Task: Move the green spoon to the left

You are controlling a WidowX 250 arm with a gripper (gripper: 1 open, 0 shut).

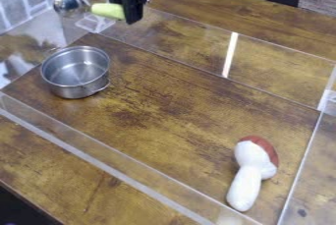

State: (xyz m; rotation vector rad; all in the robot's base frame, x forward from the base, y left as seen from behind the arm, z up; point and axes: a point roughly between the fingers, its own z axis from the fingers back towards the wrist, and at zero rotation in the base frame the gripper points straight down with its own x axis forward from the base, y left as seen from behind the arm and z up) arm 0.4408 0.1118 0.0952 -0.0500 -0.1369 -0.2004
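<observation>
One spoon [106, 11] sat clamped by its handle in the hand [129, 11], possibly ready to swivel if gripped off-centre.

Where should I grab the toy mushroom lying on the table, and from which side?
Take the toy mushroom by the middle of its white stem, coming down from above with the tool closing across the stem. It lies on its side, and the stem is long and narrower than the rounded red-brown cap, so the stem looks like the easier hold.
</observation>
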